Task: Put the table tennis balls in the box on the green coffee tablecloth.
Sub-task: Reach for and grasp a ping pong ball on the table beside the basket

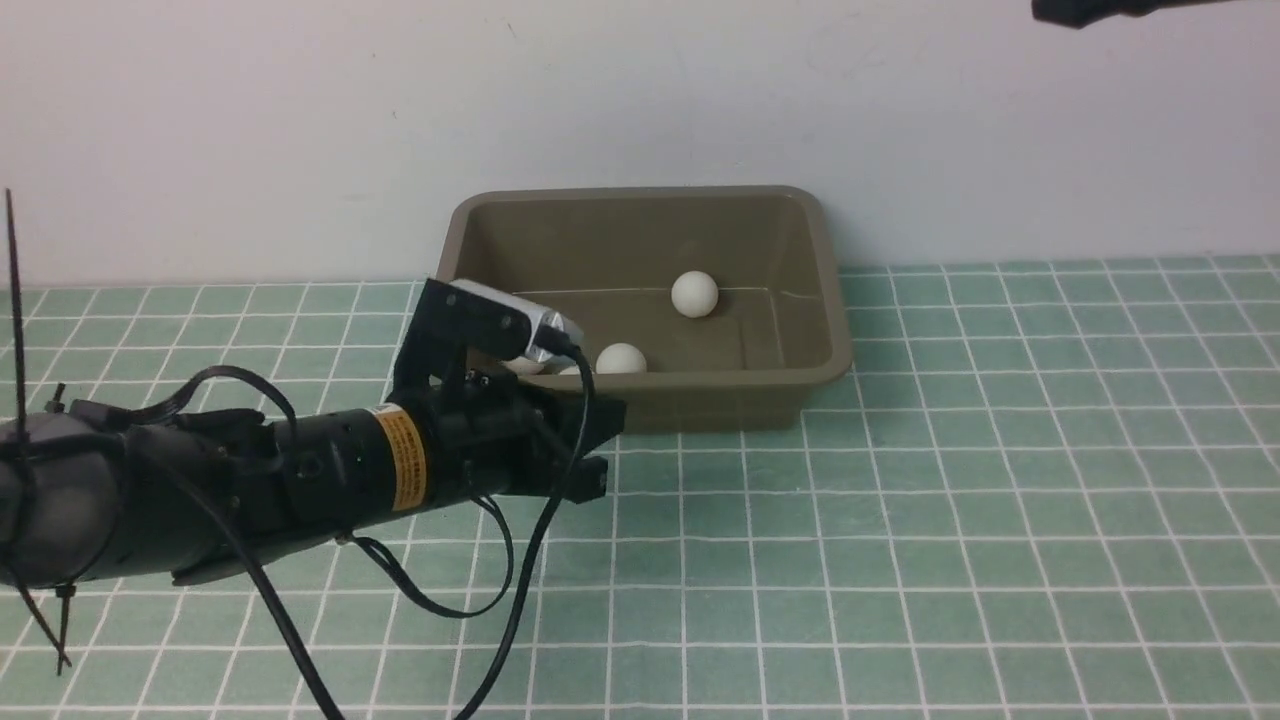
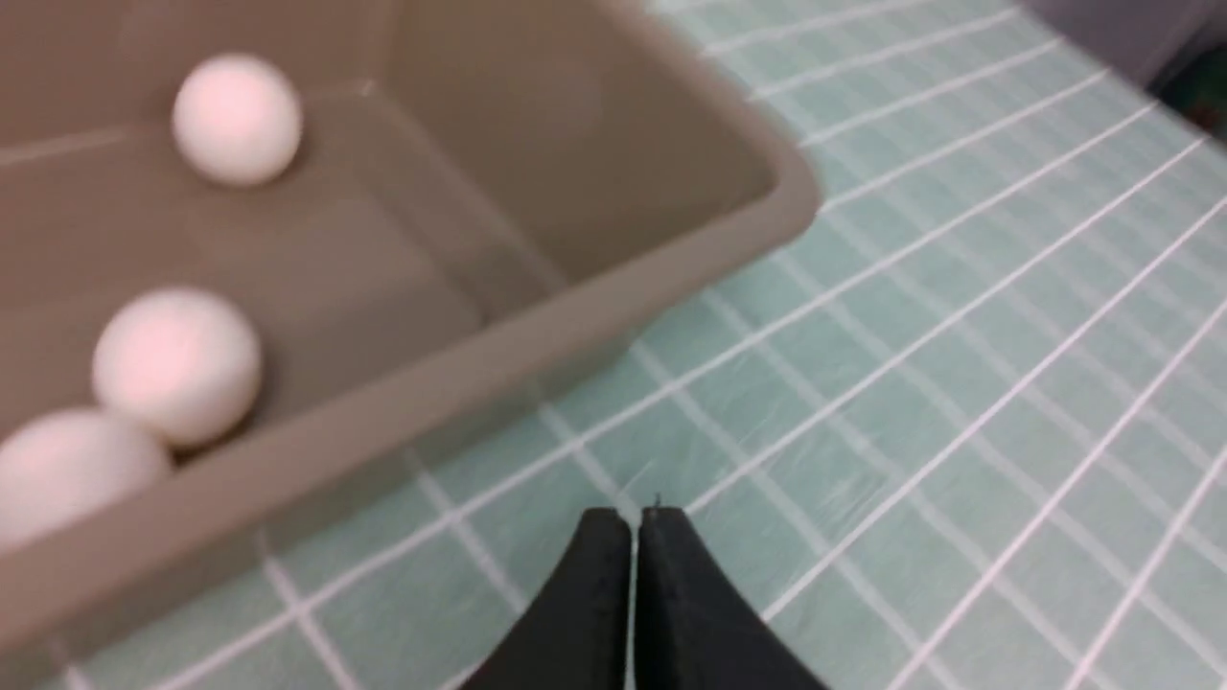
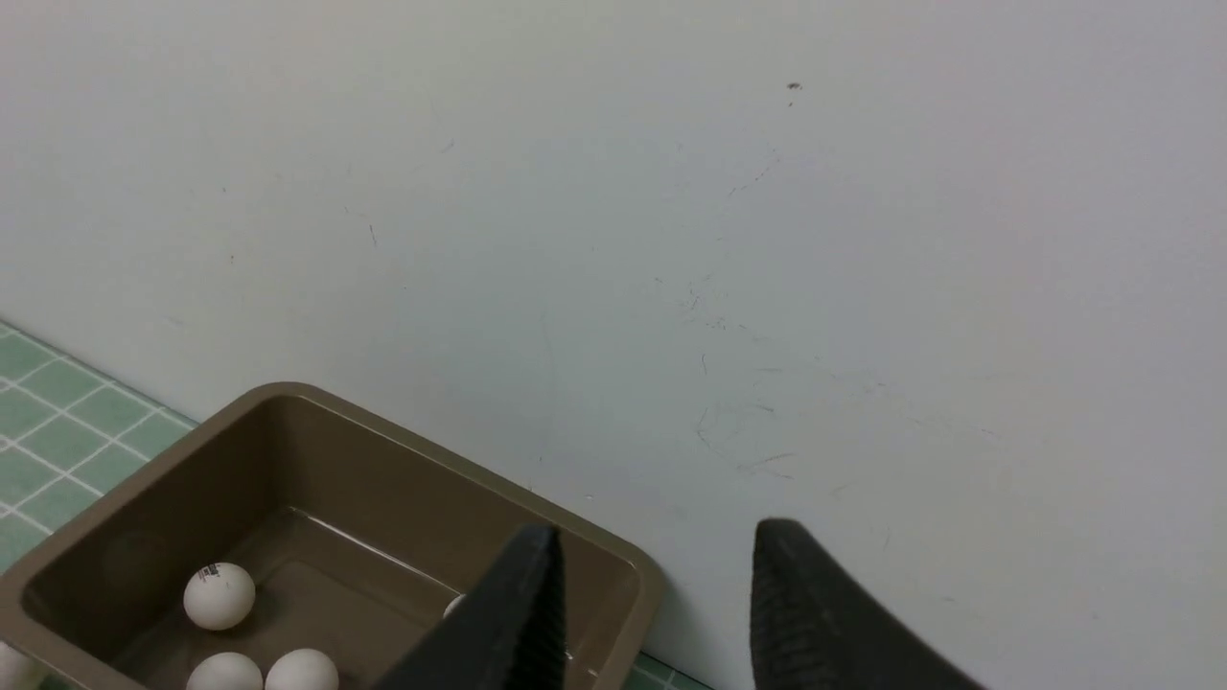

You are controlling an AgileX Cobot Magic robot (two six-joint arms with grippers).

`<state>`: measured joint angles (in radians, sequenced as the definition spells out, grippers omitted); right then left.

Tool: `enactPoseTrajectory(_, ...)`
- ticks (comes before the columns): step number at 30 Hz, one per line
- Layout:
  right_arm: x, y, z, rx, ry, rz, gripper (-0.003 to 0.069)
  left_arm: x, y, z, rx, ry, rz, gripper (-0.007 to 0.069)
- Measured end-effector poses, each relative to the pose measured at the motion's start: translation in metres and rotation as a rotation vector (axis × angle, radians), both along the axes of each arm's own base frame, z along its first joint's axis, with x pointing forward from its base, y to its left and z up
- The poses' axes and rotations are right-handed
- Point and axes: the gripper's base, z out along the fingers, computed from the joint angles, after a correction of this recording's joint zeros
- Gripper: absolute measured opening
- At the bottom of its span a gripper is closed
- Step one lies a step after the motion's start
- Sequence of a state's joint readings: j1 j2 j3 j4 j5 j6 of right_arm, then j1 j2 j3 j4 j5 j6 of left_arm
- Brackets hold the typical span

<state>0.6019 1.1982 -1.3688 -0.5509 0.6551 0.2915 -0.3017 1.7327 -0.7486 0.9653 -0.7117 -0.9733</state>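
In the box (image 1: pixel 700 392), table tennis balls (image 1: pixel 527 365) partly behind the wrist camera (image 1: pixel 500 320)

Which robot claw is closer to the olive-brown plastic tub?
Left. The left gripper sits low, in front of the tub; the right gripper hangs high up, off to its right.

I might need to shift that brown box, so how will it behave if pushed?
The box would probably slide rather than tip: it sits low and wide on the flat cloth. It likely feels light, being plastic with only a few balls inside. Those lie loose, so they would probably roll about.
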Motion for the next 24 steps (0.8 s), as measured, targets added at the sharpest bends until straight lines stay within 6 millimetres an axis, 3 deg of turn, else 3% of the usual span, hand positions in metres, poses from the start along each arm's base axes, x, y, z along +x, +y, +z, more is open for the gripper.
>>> enactPoseTrajectory(9,0.000,0.000,0.000,0.005,0.002,0.002,0.0261,-0.001,0.002,0.014,-0.015,-0.049,0.013,-0.0004)
enactPoseTrajectory(12,0.000,0.000,0.000,0.005,0.004,0.001,0.0261,0.002,0.011,0.018,0.002,-0.074,0.039,-0.0004)
enactPoseTrajectory(16,0.000,0.000,-0.001,0.001,0.013,-0.004,0.0261,0.012,0.049,0.025,0.070,-0.076,0.186,-0.0004)
enactPoseTrajectory(19,0.000,0.000,-0.001,0.000,0.014,-0.006,0.0261,0.017,0.096,0.027,0.133,-0.028,0.329,-0.0004)
enactPoseTrajectory(24,0.000,0.000,-0.001,0.001,0.015,-0.005,0.0261,0.013,0.142,0.021,0.196,0.060,0.390,-0.0004)
